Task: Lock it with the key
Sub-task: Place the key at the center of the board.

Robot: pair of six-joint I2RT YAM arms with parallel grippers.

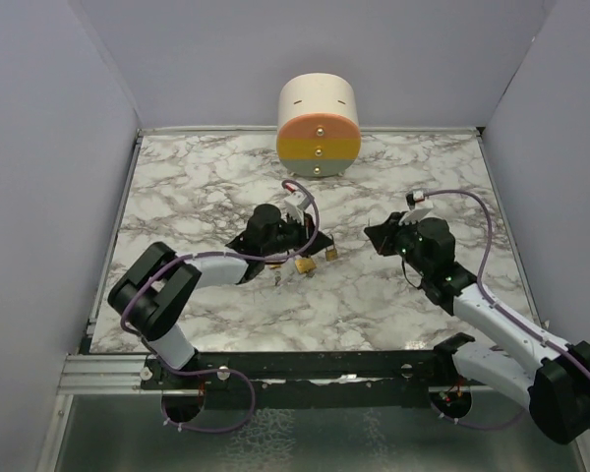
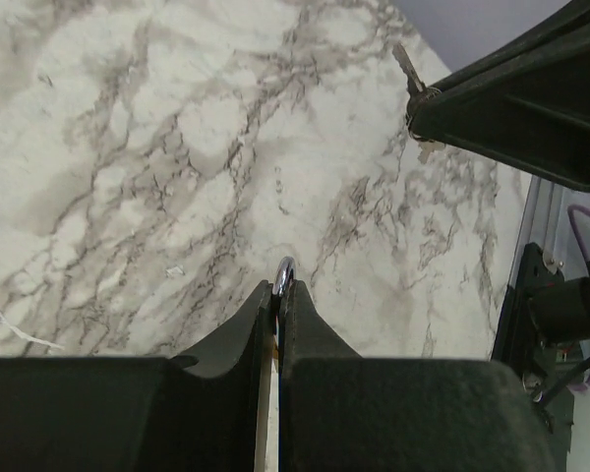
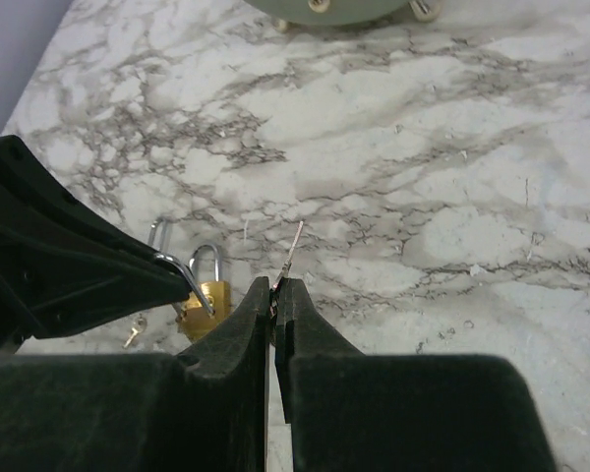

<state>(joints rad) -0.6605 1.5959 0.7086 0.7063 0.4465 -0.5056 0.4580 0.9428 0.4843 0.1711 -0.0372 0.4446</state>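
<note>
Both pinch: right fingers (image 3: 244, 329) key (image 3: 293, 251), left fingers (image 2: 238, 332) padlock (image 2: 283, 272).

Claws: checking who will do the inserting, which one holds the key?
The right claw, with the key sticking out of its tips; the left claw instead pinches a silver padlock shackle.

Plain grey walls (image 1: 39, 147) enclose a white marble-veined table (image 1: 197, 177) on three sides, evenly lit
</note>
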